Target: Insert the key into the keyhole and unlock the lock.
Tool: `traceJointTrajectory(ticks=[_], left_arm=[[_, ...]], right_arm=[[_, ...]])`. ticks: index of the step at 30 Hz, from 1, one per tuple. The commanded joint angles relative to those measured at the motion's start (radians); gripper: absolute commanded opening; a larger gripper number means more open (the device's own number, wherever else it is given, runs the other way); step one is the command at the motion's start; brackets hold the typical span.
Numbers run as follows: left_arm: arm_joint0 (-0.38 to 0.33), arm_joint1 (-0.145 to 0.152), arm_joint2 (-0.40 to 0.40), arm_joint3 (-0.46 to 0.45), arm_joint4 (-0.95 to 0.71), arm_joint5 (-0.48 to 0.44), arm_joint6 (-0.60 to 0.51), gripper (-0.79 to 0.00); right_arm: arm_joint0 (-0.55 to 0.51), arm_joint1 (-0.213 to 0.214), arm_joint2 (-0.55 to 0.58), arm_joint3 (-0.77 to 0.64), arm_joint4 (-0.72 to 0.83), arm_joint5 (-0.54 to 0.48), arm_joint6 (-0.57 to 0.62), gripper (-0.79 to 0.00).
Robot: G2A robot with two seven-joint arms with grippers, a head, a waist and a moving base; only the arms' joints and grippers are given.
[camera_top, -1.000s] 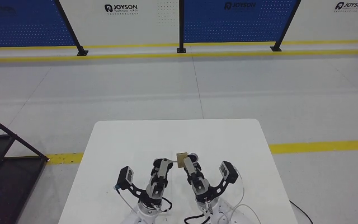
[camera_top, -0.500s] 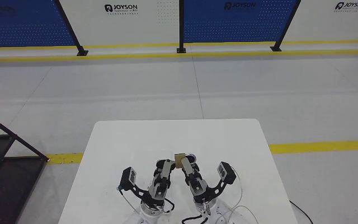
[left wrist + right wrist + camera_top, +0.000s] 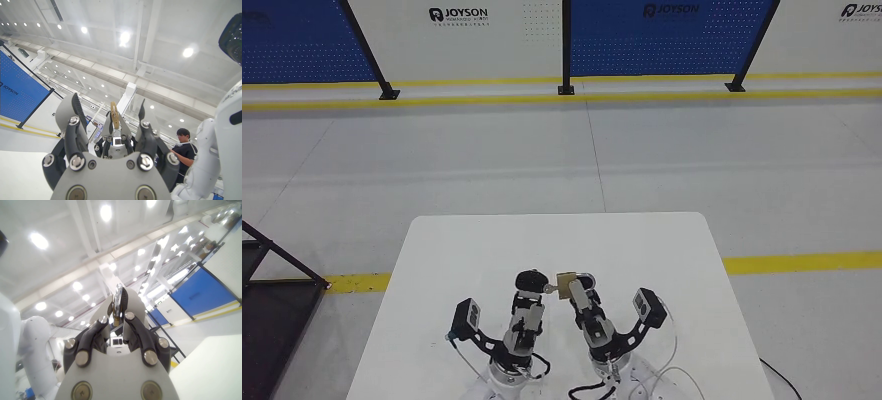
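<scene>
The lock (image 3: 116, 308) is pinched between the fingers of the right gripper (image 3: 120, 294), which are pressed against its brass body from both sides. The chrome shackle is seen past the fingertips, and the lock is presented edge-on to that arm's wrist. The left gripper (image 3: 109, 98) is spread wide, with nothing gripped and nothing touched by its ribbed pads (image 3: 76, 106). It is pointed at the lock, which is found straight ahead of its opening, near its fingertips but apart from them. Both grippers are positioned close together above the near part of the white table (image 3: 662, 250), tips turned toward each other.
</scene>
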Motion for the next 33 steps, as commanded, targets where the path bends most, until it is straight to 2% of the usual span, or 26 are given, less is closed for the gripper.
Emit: traceJointTrajectory(ticks=[1,6,9,20,22,33], left_arm=[[0.017,0.007,-0.024,-0.012,-0.014,-0.029,-0.029,0.0],[0.072,0.026,-0.114,-0.051,-0.069,-0.134,-0.134,0.0],[0.093,0.038,-0.141,-0.071,-0.073,-0.141,-0.141,0.0],[0.079,0.116,-0.104,-0.059,-0.114,-0.141,-0.141,0.0],[0.071,0.131,-0.095,-0.057,-0.126,-0.141,-0.141,-0.04],[0.046,0.198,-0.05,-0.042,-0.149,-0.141,-0.141,-0.123]], right_arm=[[-0.005,0.002,0.011,-0.003,-0.002,-0.013,0.008,-0.785],[-0.013,0.008,0.04,-0.009,-0.015,-0.045,0.047,-0.785],[-0.015,0.011,0.057,-0.01,-0.01,-0.054,0.071,-0.785],[-0.027,0.02,0.094,-0.026,-0.001,-0.053,0.191,-0.785],[-0.027,0.021,0.099,-0.033,0.008,-0.044,0.213,-0.785],[-0.042,0.03,0.127,-0.074,0.076,0.003,0.339,-0.785]])
